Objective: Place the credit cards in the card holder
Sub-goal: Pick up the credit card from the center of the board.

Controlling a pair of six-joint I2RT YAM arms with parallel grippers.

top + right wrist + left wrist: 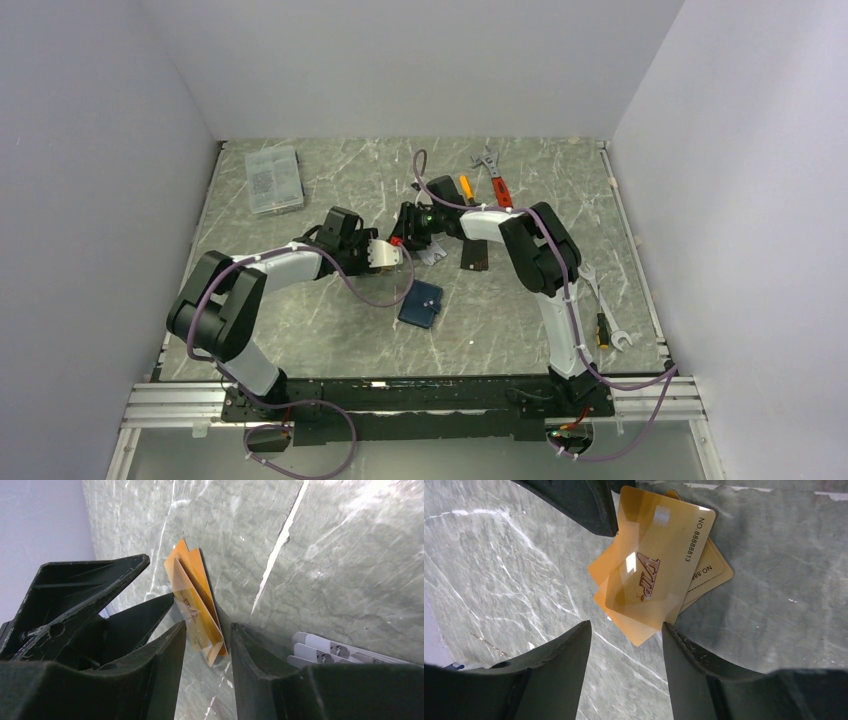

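Three orange-gold credit cards lie fanned on the marble table, the top one printed "VIP"; the same cards show nearly edge-on in the right wrist view. My left gripper is open, and a corner of the fan reaches in between its fingertips. From the opposite side my right gripper is open around the other end of the fan, without pressing it. Silvery-white cards lie beside its right finger. Both grippers meet at mid-table. Black cards and the closed navy card holder lie nearby.
A clear grey compartment box stands at the back left. An orange-handled screwdriver and a red-handled wrench lie at the back. A spanner lies by the right edge. White walls close in three sides.
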